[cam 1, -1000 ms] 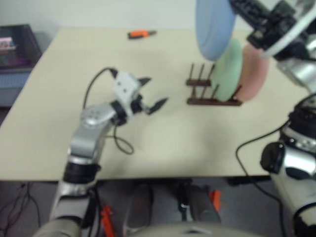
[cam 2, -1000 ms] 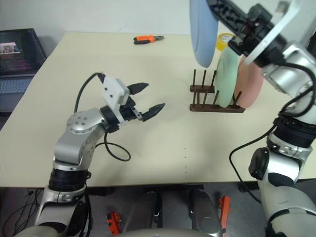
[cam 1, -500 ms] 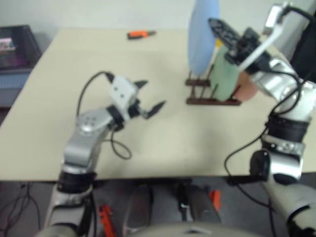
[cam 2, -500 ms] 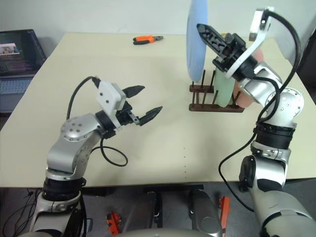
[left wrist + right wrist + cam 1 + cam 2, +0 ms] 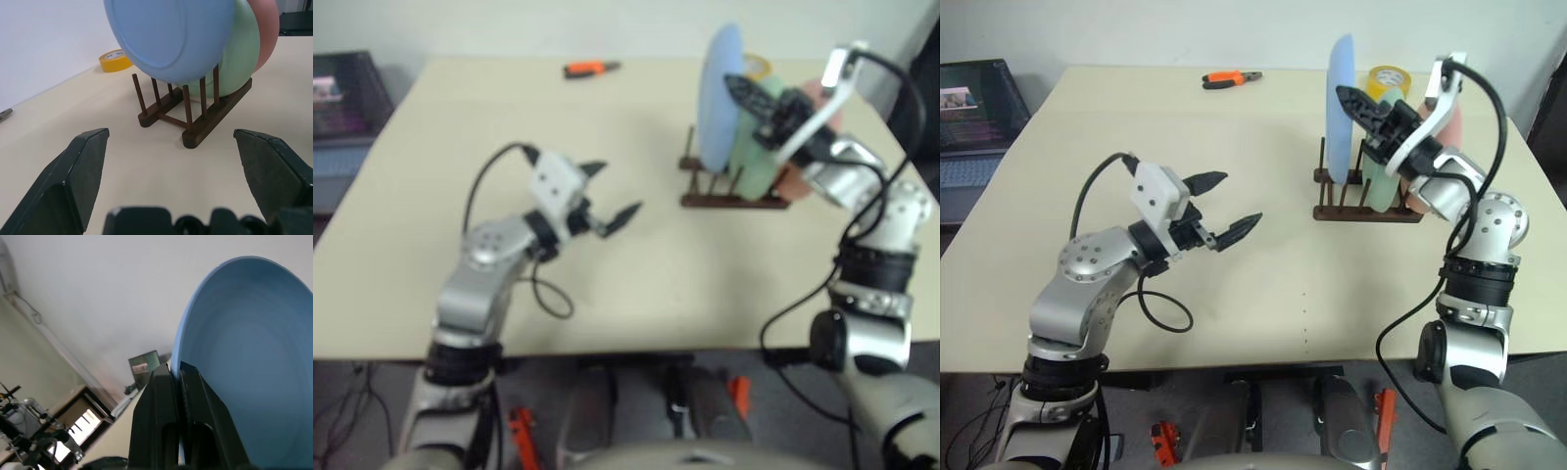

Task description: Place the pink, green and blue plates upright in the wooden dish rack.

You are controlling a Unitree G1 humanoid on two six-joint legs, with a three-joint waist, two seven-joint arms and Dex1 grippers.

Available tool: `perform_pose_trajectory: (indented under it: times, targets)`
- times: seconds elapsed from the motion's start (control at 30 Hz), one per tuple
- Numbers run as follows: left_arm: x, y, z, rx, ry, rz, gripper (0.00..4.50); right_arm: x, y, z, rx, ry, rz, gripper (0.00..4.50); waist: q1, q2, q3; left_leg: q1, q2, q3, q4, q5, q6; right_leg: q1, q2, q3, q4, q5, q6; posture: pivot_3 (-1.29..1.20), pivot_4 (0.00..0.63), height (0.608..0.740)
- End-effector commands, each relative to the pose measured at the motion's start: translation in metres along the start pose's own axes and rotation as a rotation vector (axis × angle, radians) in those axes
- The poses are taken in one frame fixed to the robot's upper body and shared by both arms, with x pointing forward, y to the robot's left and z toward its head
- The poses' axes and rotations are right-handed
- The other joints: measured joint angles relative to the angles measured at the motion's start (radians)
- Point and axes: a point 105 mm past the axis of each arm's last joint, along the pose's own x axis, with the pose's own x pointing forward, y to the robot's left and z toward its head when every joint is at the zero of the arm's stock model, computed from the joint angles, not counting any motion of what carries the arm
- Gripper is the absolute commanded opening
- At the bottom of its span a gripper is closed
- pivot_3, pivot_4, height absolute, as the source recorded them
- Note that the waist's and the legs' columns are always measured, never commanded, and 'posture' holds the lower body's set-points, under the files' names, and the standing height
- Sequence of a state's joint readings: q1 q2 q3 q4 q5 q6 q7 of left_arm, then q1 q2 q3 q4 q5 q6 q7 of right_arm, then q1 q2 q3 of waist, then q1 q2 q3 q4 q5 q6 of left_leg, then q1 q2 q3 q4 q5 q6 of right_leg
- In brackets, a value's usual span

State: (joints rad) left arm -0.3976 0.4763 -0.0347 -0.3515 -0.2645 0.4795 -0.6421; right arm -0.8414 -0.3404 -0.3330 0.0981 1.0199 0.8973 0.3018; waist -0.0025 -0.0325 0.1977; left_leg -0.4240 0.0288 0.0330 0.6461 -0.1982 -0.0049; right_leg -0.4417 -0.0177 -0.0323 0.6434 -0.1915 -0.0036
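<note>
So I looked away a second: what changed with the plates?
The right tool, shut on the blue plate, lowered it toward the wooden dish rack, beside the green plate. Green and pink plate stayed racked; left tool stayed open, shifting only slightly.

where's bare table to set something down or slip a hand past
Bare tabletop runs along the near edge, between the open left end effector and the dark wooden dish rack, and from there back to the orange-handled pliers. It is crowded at the rack: light blue plate, mint green plate, pink plate, right end effector, yellow tape roll.
</note>
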Motion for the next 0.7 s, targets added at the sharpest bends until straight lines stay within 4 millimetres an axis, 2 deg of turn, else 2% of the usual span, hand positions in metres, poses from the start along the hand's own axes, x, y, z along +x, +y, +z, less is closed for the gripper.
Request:
perform_pose_trajectory:
  times: [0.03, 0.13, 0.23, 0.33, 0.43, 0.5, 0.7]
  targets:
    - [-0.001, -0.002, 0.015, 0.039, -0.039, -0.011, 4.5, 0.0, 0.005, 0.011, -0.036, -0.048, 0.011, 0.04, 0.0, 0.0, 0.0, 0.0, 0.0, 0.0, 0.0, 0.0, 0.0, 0.0, 0.0, 0.0, 0.0, 0.0, 0.0, 0.0, 0.15, 0.74]
    - [-0.001, -0.001, 0.015, 0.041, -0.038, -0.011, 4.5, 0.0, 0.002, 0.01, -0.041, -0.044, -0.003, 0.04, 0.0, 0.0, 0.0, 0.0, 0.0, 0.0, 0.0, 0.0, 0.0, 0.0, 0.0, -0.001, 0.0, 0.0, 0.0, 0.0, 0.15, 0.74]
    - [-0.001, -0.001, 0.015, 0.042, -0.038, -0.012, 4.5, 0.0, 0.004, 0.011, -0.035, -0.047, 0.014, 0.68, 0.0, 0.0, 0.0, 0.0, 0.0, 0.0, 0.0, 0.0, 0.0, 0.0, 0.0, -0.001, 0.0, 0.0, 0.0, 0.0, 0.15, 0.74]
    - [0.0, -0.002, 0.016, 0.042, -0.039, -0.014, 4.5, 0.0, 0.006, 0.012, -0.045, -0.047, 0.024, 1.64, 0.0, 0.0, 0.0, 0.0, 0.0, 0.0, 0.0, 0.0, 0.0, 0.0, 0.0, 0.0, 0.0, 0.0, 0.0, 0.0, 0.15, 0.74]
    - [-0.001, -0.002, 0.016, 0.043, -0.038, -0.016, 4.5, 0.001, 0.002, 0.01, -0.081, -0.037, -0.001, 2.84, 0.0, 0.0, 0.0, 0.0, 0.0, 0.0, 0.0, 0.0, 0.0, 0.0, 0.0, -0.001, 0.0, 0.0, -0.001, 0.0, 0.15, 0.74]
    - [-0.001, -0.002, 0.016, 0.044, -0.037, -0.016, 4.5, 0.001, 0.004, 0.012, -0.083, -0.049, 0.01, 3.42, 0.0, 0.0, 0.0, 0.0, 0.0, 0.0, 0.0, 0.0, 0.0, 0.0, 0.0, -0.001, 0.0, 0.0, -0.001, 0.0, 0.15, 0.74]
    - [-0.002, -0.001, 0.016, 0.045, -0.033, -0.017, 4.5, 0.004, 0.011, 0.026, -0.141, -0.094, 0.015, 3.42, 0.0, 0.0, 0.0, 0.0, 0.0, 0.0, 0.0, 0.0, 0.0, 0.0, 0.0, -0.001, 0.0, -0.001, -0.001, 0.0, 0.15, 0.74]
